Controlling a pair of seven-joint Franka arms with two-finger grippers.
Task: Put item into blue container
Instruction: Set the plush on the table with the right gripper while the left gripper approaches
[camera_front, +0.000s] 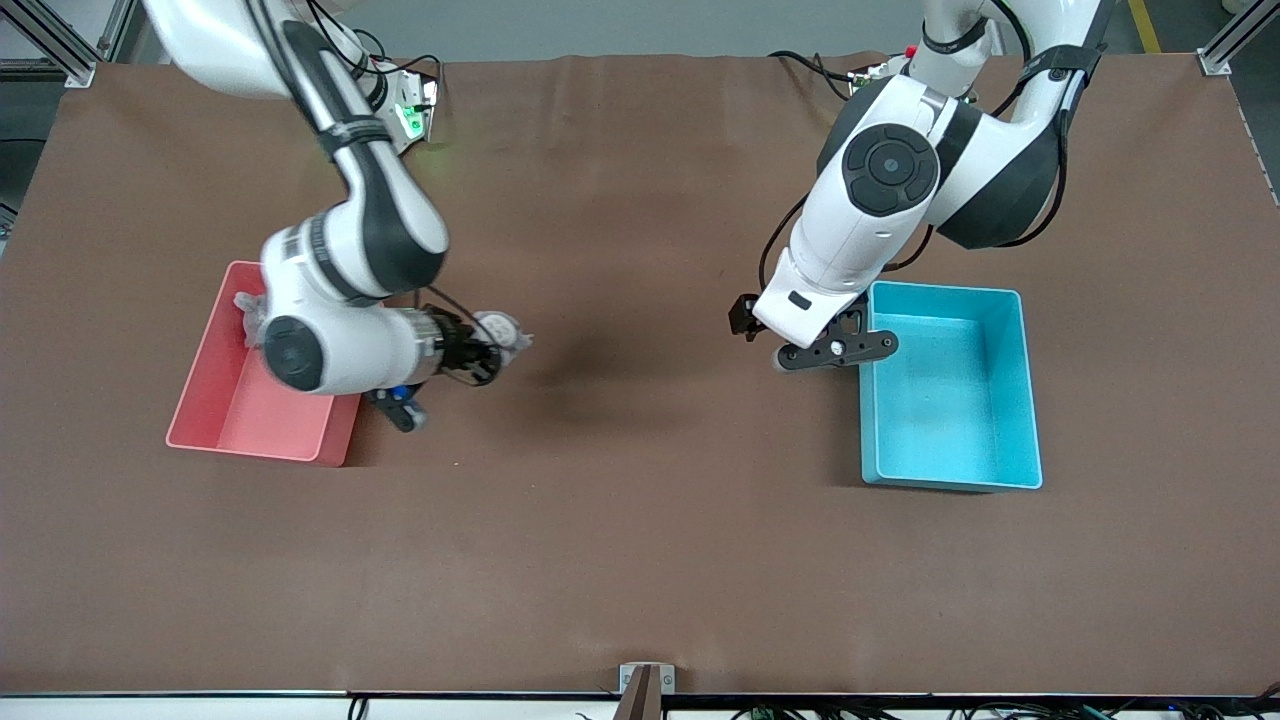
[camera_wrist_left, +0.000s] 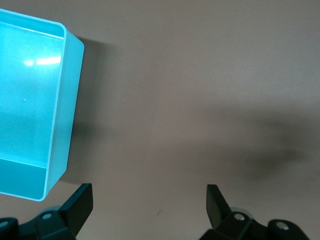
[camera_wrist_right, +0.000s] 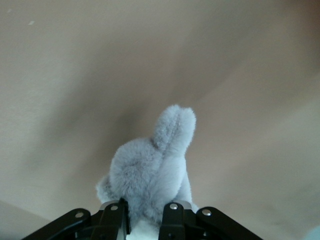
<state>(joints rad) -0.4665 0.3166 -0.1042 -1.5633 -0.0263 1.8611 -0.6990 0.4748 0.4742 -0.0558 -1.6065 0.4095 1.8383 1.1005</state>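
Note:
A grey plush toy (camera_front: 503, 331) is the item, and my right gripper (camera_front: 490, 350) is shut on it in the air over the bare table beside the pink bin (camera_front: 260, 372). In the right wrist view the fluffy toy (camera_wrist_right: 152, 170) sticks out from between the fingers (camera_wrist_right: 112, 220). The blue container (camera_front: 950, 385) stands toward the left arm's end of the table, with nothing showing inside. My left gripper (camera_front: 835, 350) hangs open just beside its wall, with only brown table between the fingertips (camera_wrist_left: 82, 202). The container's corner (camera_wrist_left: 60, 100) shows in the left wrist view.
The pink bin holds another grey furry thing (camera_front: 250, 310) at its end farther from the front camera, partly hidden by the right arm. Brown table cloth (camera_front: 640, 520) spreads between the two bins.

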